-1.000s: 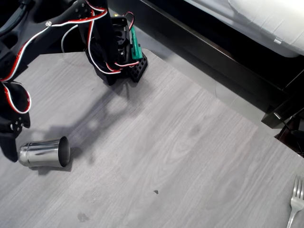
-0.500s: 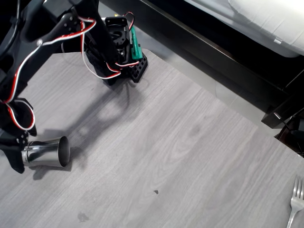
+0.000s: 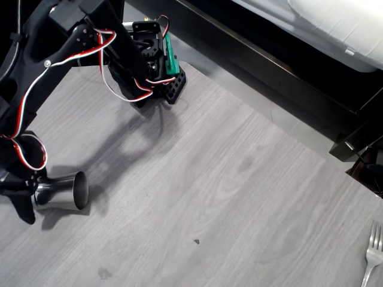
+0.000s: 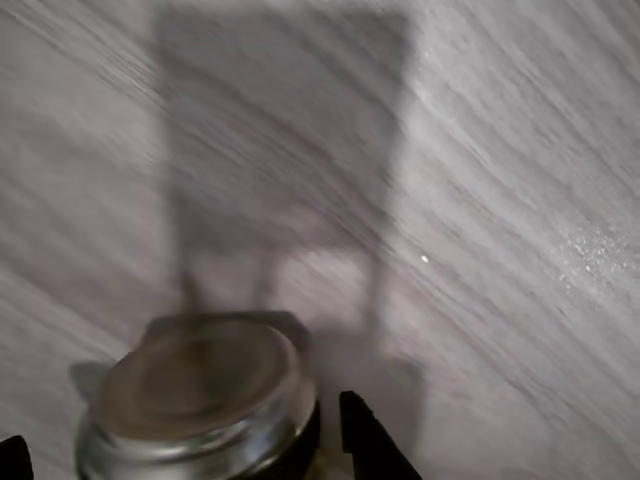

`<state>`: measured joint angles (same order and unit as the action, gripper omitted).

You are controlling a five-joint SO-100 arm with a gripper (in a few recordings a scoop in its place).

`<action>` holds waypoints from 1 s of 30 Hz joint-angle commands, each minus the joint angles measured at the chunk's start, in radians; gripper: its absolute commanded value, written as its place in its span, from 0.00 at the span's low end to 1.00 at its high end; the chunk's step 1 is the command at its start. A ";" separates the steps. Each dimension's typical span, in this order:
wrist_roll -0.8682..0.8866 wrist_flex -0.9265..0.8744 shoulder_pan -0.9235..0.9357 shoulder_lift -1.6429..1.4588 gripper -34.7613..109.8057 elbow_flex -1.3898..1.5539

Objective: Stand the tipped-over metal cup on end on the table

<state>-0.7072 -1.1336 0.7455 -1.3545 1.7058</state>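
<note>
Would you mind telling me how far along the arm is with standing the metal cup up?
Done: the gripper has reached the closed base end of the metal cup, with a finger on either side of it in the wrist view. In hand: getting a grip; whether the fingers already press the cup cannot be told. Left: the cup lies on its side on the table, so lifting, turning and setting it on end remain.

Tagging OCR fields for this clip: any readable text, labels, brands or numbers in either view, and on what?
None readable.
metal cup: plain shiny steel, no marking in the overhead view; its base in the wrist view is blurred, nothing legible.
table: wood grain and dark specks only.
fork: no visible stamp.
Arm's green part: no legible print.
</note>
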 commanded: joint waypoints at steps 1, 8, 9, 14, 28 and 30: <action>-0.015 0.015 0.000 0.005 0.48 -0.035; -0.034 0.040 -0.026 0.075 0.24 -0.041; -0.035 0.043 -0.029 0.083 0.24 -0.041; -0.035 0.054 -0.035 0.084 0.24 -0.041; -0.314 0.782 -0.236 -0.922 0.24 0.561; -0.393 0.951 -0.310 -1.063 0.24 0.753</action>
<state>-0.9879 -0.5277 0.5292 -2.1200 2.1690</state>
